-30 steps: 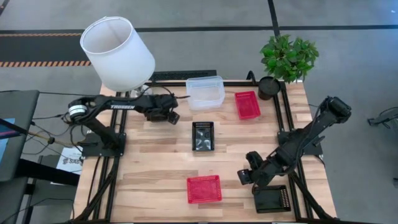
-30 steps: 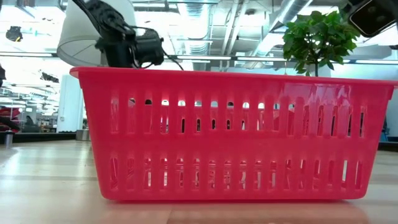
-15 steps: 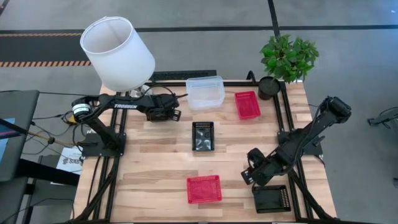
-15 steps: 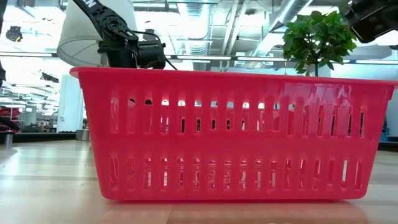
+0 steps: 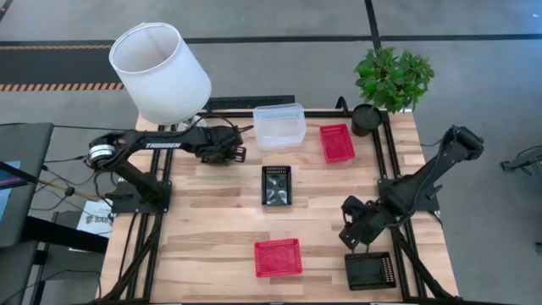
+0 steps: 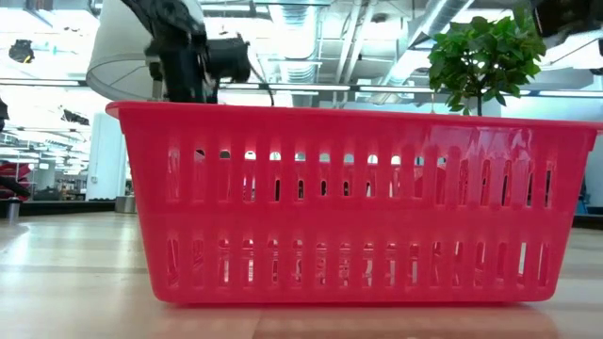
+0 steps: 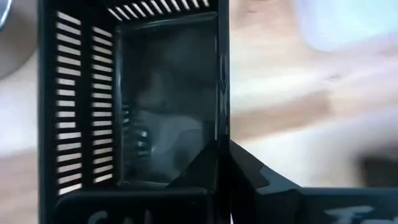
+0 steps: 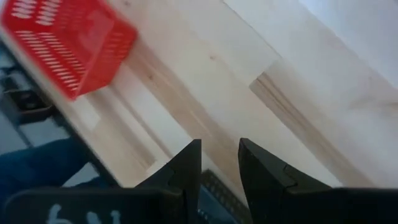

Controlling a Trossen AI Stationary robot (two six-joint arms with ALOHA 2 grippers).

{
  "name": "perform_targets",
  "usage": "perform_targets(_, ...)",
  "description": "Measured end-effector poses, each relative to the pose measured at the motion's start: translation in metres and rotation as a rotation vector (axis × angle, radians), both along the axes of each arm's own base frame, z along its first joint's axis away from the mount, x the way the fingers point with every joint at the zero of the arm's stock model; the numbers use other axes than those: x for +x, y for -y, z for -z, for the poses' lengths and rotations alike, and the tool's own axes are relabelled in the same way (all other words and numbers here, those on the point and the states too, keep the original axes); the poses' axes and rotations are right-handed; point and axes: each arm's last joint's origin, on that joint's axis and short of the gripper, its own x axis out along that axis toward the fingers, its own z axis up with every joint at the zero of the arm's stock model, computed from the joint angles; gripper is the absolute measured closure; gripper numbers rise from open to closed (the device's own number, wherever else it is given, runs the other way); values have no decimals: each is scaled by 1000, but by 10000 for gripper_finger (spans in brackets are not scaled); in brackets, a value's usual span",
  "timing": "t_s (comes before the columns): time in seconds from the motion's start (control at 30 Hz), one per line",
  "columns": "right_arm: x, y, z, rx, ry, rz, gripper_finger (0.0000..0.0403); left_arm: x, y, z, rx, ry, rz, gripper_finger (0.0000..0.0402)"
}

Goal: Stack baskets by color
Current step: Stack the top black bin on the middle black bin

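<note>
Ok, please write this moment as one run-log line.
left gripper: shut on black basket wall | right gripper: open, empty, beside front-right black basket

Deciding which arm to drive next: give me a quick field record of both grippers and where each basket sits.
left gripper: back left of the table, fingers shut on the wall of the held black basket
right gripper: front right, over bare wood, fingers apart, nothing between them
clear baskets: back centre, count unclear
back red basket: right of the clear ones
centre black basket: mid-table
front red basket: front centre
corner black basket: front right
</note>
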Motion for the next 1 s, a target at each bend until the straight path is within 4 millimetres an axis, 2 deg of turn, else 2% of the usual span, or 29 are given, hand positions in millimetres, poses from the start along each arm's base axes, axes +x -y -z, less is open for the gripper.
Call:
perform_targets(0.13, -9, 7, -12, -9, 49, -67, 277, -4, 32, -34, -8, 82, -1, 401)
perform_targets(0.23, -13, 12, -19, -40, 114, -89, 280, -15, 67, -54, -51, 151, -22, 401)
perform_targets(0.4, -18, 20, -28, -129, 211, -99, 280, -30, 124, -80, -117, 391, -133, 401)
perform_targets(0.5, -17, 24, -30, -185, 245, -107, 280, -25, 152, -88, -184, 578, -192, 401)
perform_targets(0.57, -16, 27, -30, -214, 245, -117, 280, -14, 166, -90, -212, 704, -223, 401)
perform_targets(0.7, -10, 35, -29, -262, 238, -125, 280, 15, 170, -83, -209, 824, -252, 401)
perform_targets(0.87, -5, 44, -29, -287, 236, -107, 280, 48, 158, -66, -185, 822, -229, 401)
perform_targets(1.0, -3, 47, -29, -291, 233, -94, 280, 70, 146, -69, -147, 785, -178, 402)
